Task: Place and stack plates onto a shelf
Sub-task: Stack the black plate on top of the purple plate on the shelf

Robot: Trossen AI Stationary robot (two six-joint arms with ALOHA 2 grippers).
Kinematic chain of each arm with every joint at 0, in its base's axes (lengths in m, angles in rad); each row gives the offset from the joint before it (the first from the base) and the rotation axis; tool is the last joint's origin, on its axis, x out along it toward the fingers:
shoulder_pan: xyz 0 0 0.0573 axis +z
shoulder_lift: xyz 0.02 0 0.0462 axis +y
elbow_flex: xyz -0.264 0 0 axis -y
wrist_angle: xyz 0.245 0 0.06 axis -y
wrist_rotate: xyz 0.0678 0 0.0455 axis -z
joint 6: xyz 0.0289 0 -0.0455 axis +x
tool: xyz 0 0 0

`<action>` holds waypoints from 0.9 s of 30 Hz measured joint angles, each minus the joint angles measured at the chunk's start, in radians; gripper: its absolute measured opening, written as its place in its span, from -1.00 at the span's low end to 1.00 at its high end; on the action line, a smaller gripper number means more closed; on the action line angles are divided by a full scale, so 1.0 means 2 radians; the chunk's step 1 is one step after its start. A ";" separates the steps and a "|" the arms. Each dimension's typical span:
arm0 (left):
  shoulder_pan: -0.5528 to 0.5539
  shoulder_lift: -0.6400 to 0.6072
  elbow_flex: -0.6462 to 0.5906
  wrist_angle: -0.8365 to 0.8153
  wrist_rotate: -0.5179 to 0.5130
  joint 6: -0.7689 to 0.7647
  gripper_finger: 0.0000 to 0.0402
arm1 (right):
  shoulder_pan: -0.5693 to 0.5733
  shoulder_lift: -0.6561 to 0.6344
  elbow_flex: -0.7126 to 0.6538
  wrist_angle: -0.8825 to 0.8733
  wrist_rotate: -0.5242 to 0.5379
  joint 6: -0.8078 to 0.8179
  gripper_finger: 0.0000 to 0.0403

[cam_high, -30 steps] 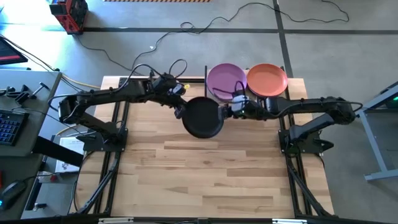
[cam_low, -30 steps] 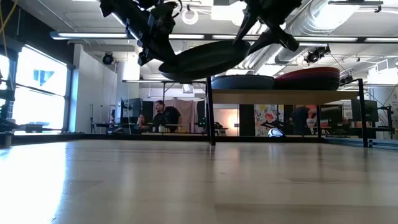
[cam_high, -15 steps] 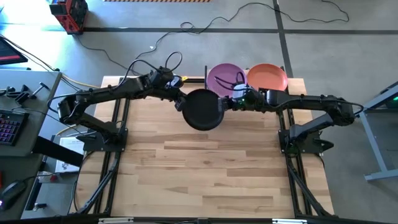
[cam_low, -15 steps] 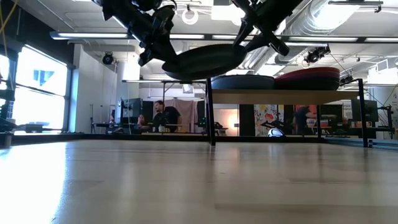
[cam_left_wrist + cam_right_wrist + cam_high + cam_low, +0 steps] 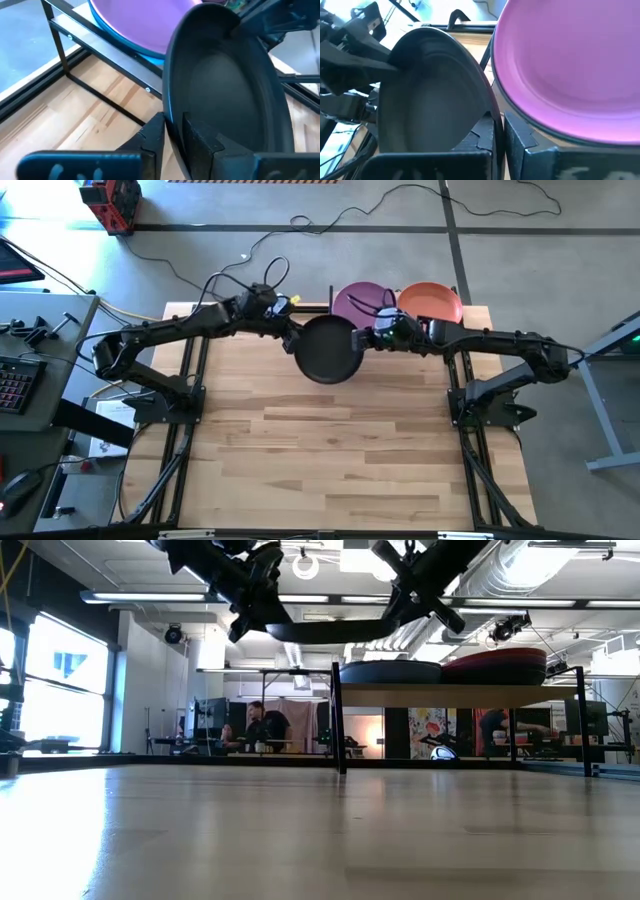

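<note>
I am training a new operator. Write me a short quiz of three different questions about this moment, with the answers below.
1. True or false: the black plate rests flat on the table.
2. Which gripper is shut on the black plate's rim? A) left gripper B) right gripper C) neither
3. Fill in: beside the purple plate on the shelf lies the ______ plate.

Key:
1. False; it is held in the air between both arms.
2. B; the left gripper's fingers also straddle the rim, but whether they grip is unclear.
3. orange
</note>
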State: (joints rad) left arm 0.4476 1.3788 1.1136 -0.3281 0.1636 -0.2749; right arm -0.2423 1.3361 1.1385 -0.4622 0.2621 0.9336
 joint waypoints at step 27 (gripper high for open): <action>0.064 0.000 0.000 0.087 0.055 -0.031 -0.43 | -0.152 -0.010 0.000 0.002 -0.099 -0.108 -1.00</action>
State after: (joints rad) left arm 0.5758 1.3788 1.1134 -0.1545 0.2729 -0.3363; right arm -0.5461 1.3168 1.1385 -0.4589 0.0646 0.7181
